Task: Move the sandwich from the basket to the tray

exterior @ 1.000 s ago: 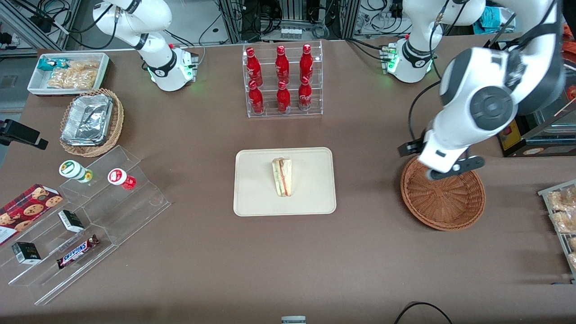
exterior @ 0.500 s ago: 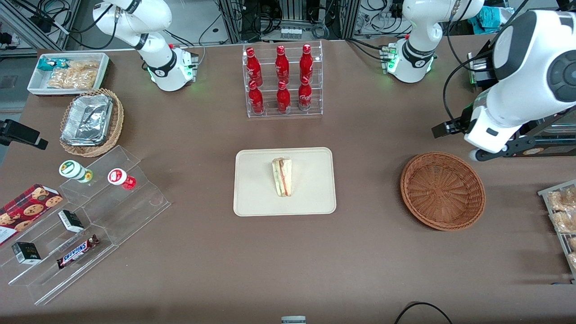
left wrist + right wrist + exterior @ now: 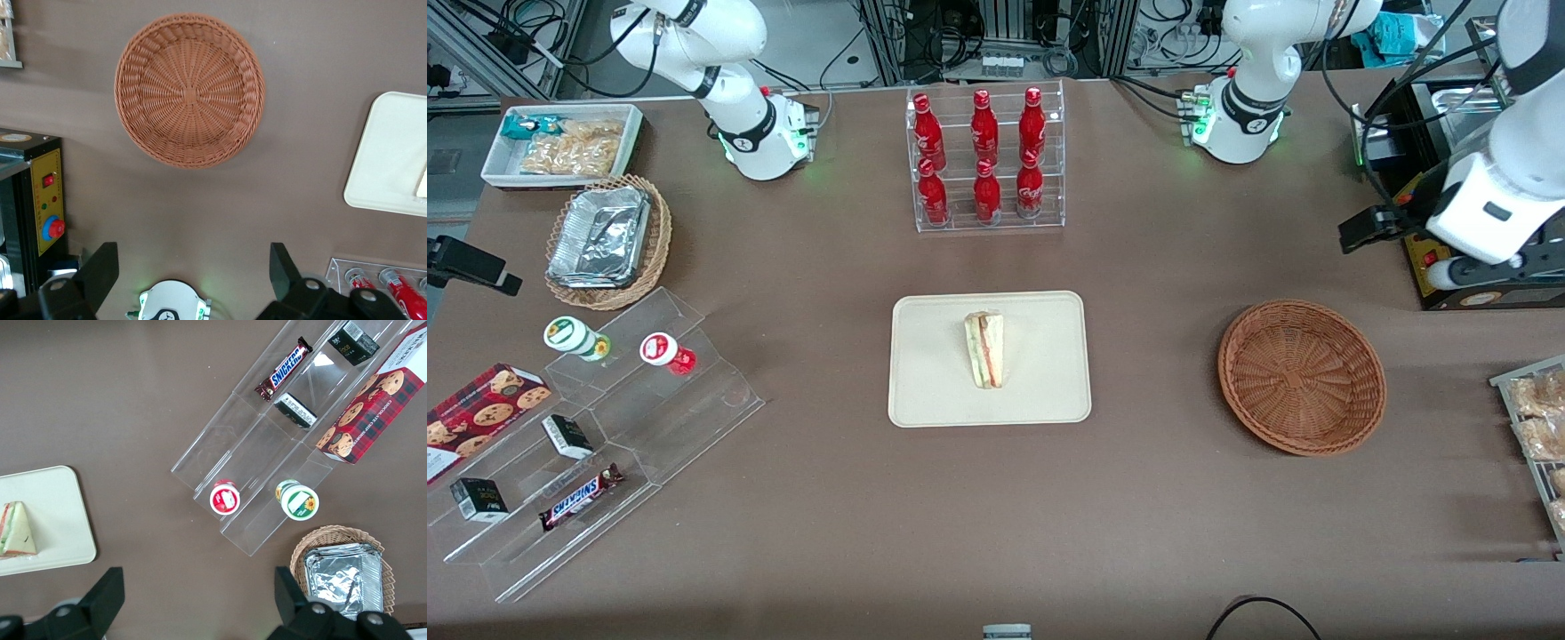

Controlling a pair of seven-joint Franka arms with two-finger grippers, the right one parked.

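On the brown table (image 3: 1156, 498), near its middle, one cream tray (image 3: 934, 391) lies flat, and the single sandwich (image 3: 985, 348) rests on it, its long side running toward the front camera. Next in size, one reddish-brown basket (image 3: 1303, 377) sits toward the working arm's end of the table, well apart from the tray, with nothing in it.

Only the front view takes in the whole spread: one clear rack (image 3: 987, 160) with six red bottles (image 3: 983, 132) in two rows of three, farther from the camera than the tray; one tan wicker basket (image 3: 609, 242) holding a foil container (image 3: 599, 236); one white bin (image 3: 560, 145) of snacks; and a stepped clear stand (image 3: 596, 436) toward the parked arm's end. The left wrist view shows what the front view cannot: the gripper (image 3: 193, 270) with its two fingers (image 3: 100, 270) spread wide and holding nothing, hanging high over bare table beside the basket (image 3: 190, 90), a corner of the tray (image 3: 390, 160) at the edge. In the front view that gripper (image 3: 1369, 229) is raised near the table's edge at the working arm's end, farther from the camera than the basket.

The right wrist view alone shows the stand's small goods clearly: one cookie box (image 3: 370, 407), two round lidded cups (image 3: 225, 497), two small dark boxes (image 3: 297, 411) and one Snickers bar (image 3: 285, 368).
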